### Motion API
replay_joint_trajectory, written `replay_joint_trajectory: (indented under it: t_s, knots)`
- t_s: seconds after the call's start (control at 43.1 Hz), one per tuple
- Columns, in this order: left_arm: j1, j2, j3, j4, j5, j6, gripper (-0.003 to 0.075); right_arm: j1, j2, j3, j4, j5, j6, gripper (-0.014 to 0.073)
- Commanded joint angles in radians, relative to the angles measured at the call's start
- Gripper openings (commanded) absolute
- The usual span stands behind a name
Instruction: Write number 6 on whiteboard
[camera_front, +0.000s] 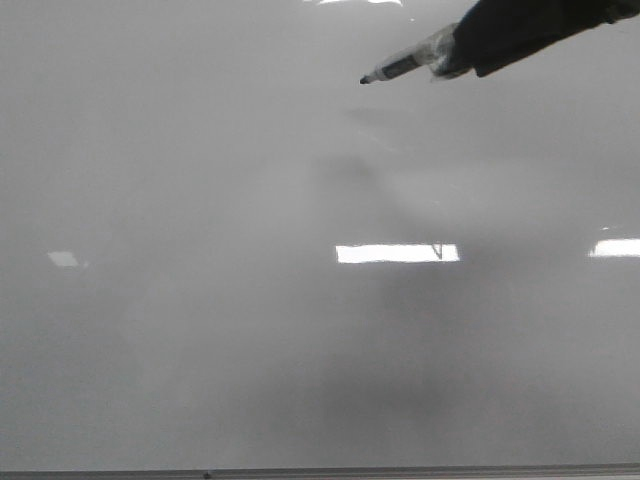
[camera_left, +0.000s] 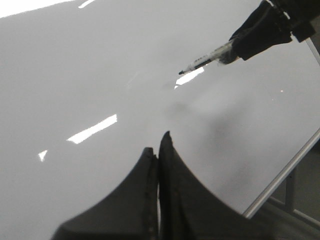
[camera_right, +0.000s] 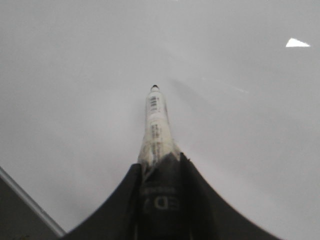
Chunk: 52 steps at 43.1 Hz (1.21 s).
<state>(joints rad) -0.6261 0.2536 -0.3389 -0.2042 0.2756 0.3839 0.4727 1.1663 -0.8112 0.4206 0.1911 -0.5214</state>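
Note:
The whiteboard (camera_front: 200, 350) is glossy pale grey and fills the front view. My right gripper (camera_front: 462, 52) comes in from the upper right, shut on a black-tipped marker (camera_front: 400, 68). The marker's tip points left and hangs above the board, apart from its faint shadow. In the right wrist view the marker (camera_right: 156, 125) sticks out between the jaws of my right gripper (camera_right: 160, 162). A small thin dark pointed mark (camera_front: 437, 250) shows at the right end of the middle light reflection. I cannot tell if it is part of the number 6. My left gripper (camera_left: 159, 142) is shut and empty above the board.
Bright rectangular light reflections (camera_front: 395, 253) lie across the board. A thin grey edge strip (camera_front: 300, 472) runs along the board's near side. It also shows in the left wrist view (camera_left: 285, 172) and the right wrist view (camera_right: 25, 200).

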Motion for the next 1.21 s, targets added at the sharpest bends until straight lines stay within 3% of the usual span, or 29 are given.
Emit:
replay_joint_trajectory:
  t_s: [0.0, 0.302, 0.697, 1.185]
  knots:
    - [0.0, 0.007, -0.024, -0.013, -0.079, -0.01, -0.002, -0.003, 0.028, -0.085, 0.016, -0.097, -0.004, -0.0062]
    - [0.0, 0.007, -0.024, -0.013, -0.079, -0.01, -0.002, -0.003, 0.163, -0.199, 0.015, -0.122, -0.011, -0.0062]
    - [0.0, 0.007, -0.024, -0.013, -0.079, -0.01, -0.002, 0.1, 0.31, -0.208, -0.014, 0.016, -0.013, -0.0062]
    - [0.0, 0.007, -0.024, -0.007, -0.079, -0.01, -0.002, 0.005, 0.237, -0.193, -0.028, 0.033, -0.013, -0.0062]
